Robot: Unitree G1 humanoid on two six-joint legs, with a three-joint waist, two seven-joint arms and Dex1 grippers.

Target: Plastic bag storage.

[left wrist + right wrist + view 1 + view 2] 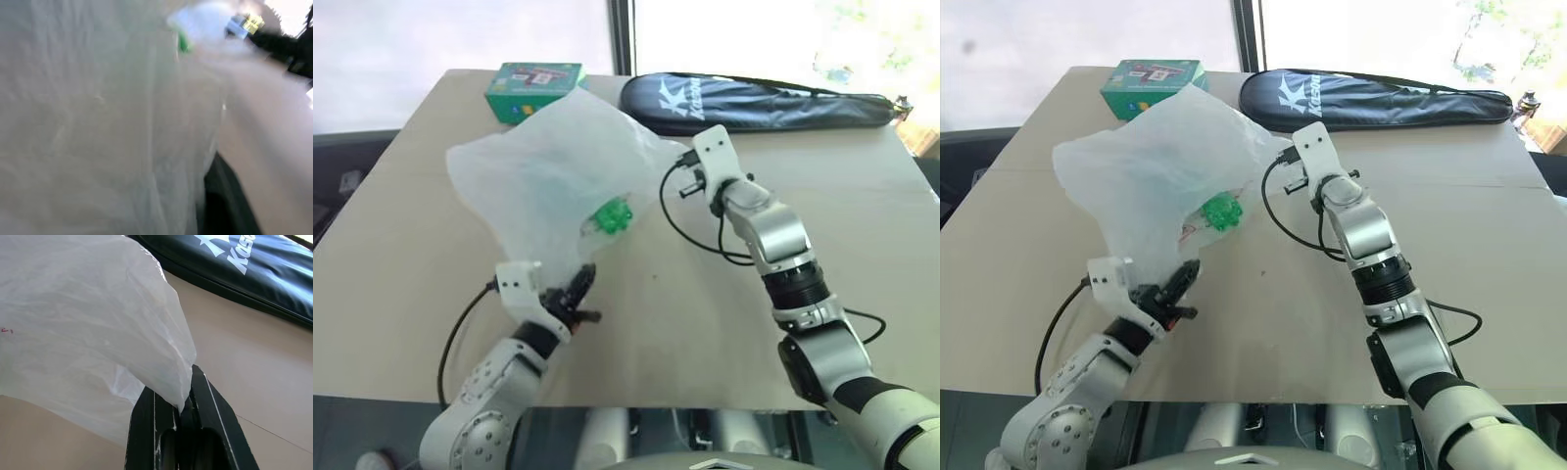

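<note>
Left gripper (579, 294): fingers together, pinched on the near lower edge of the plastic bag (548, 166).
Plastic bag: stretched up off the table (401, 255) between both grippers (green patch showing through the film).
Right gripper (183, 404): clamped on the bag's far corner.
Green box (534, 90): beyond the bag.
Black racket cover (754, 101): beyond the right gripper.
</note>
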